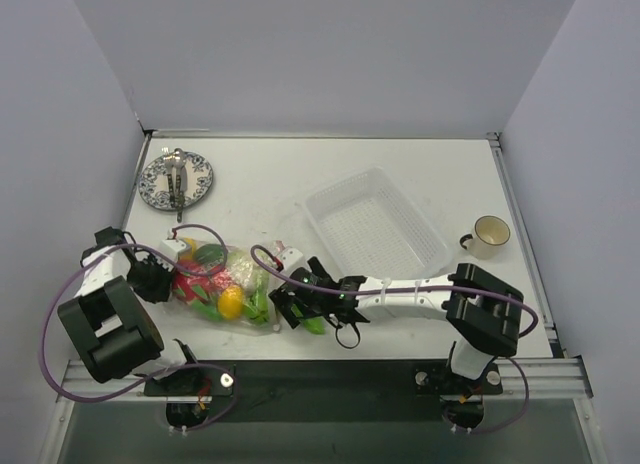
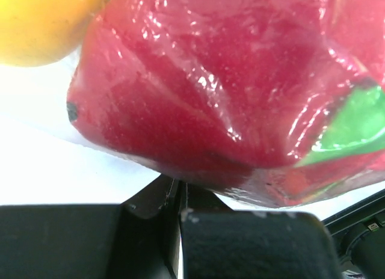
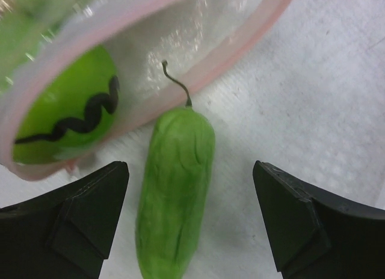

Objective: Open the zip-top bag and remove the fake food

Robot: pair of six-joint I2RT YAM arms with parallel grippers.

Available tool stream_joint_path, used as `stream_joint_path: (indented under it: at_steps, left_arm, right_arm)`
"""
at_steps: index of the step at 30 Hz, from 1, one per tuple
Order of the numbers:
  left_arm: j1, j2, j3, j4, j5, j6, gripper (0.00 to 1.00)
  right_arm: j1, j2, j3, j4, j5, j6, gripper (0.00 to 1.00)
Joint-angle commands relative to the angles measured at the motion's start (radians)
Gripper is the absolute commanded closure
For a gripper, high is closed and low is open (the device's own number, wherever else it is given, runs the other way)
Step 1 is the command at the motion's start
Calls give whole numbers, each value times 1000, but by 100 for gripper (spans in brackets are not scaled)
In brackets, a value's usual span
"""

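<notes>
The right gripper [image 3: 189, 166], jaws wide and empty, straddles 1 pod [image 3: 174, 195] outside the bag [image 3: 198, 32], which the shut left gripper [image 2: 180, 201] anchors.

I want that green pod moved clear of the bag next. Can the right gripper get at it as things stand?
Probably yes. The right gripper stands open with the green pod lying on the table between its fingers, its body outside the zip-top bag mouth; nothing covers it.
</notes>
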State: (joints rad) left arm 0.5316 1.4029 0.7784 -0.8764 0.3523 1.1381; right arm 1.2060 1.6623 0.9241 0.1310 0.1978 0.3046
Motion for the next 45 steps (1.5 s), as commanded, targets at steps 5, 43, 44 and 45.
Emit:
stream_joint_path:
  at_steps: [5, 43, 44, 45]
  left_arm:
    - [-1, -15, 10, -41, -4, 6, 97]
    - [-91, -85, 250, -196, 196, -357, 100]
    - [-88, -75, 233, -172, 179, -362, 100]
    - [-87, -49, 207, -114, 144, -365, 100]
  right_arm:
    - [12, -42, -82, -39, -3, 27, 38]
    - [-480, -291, 84, -306, 93, 45, 0]
    - [-514, -294, 73, -286, -120, 104, 0]
    - [-583, -299, 53, -250, -230, 138, 0]
